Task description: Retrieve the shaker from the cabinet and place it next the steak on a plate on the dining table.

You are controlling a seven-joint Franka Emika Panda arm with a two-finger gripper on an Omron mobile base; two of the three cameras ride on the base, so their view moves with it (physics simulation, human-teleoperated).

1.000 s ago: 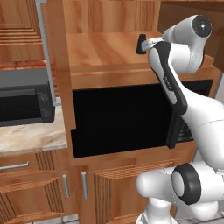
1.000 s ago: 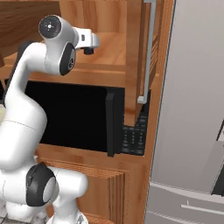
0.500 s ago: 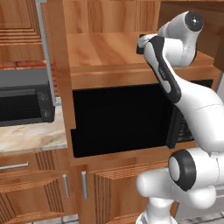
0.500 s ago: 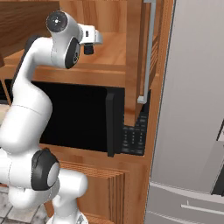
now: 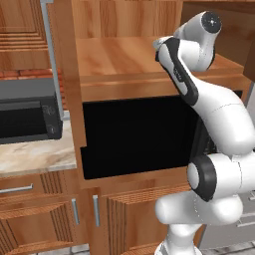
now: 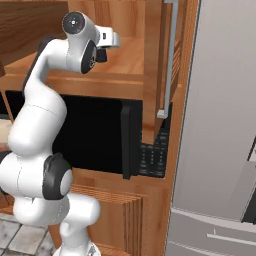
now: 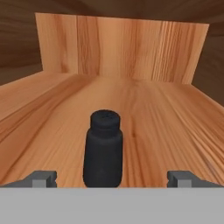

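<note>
While we are looking along the hand, the two tips of our pincer (image 7: 112,178) are standing wide apart at the near edge, released and grasping nothing, and the shaker (image 7: 103,150) is sitting straight ahead of them, almost centred in the gap and perhaps a touch toward the left tip. It is standing upright on the shelf (image 7: 166,127) of the cabinet (image 5: 124,30), its long axis vertical, its narrower rounded cap on top, so it is crossing the line between the tips at a right angle. We are judging that the coming move turns on exactly this: the shaker is lying just forward of the tips, not yet between them, and a short straight advance along the shelf should bring the body into the gap before the tips close on it. We cannot tell from the hand view whether the tips are clear of the shelf board. Farther out, in the base views, our arm is rising from the base, folding back at the elbow and reaching up to shelf height, with the wrist turned so the hand is pointing level into the open cabinet above the dark microwave (image 5: 134,134). Beyond the shaker, the bare wood-grain shelf is running back to the cabinet's rear wall (image 7: 122,48).
</note>
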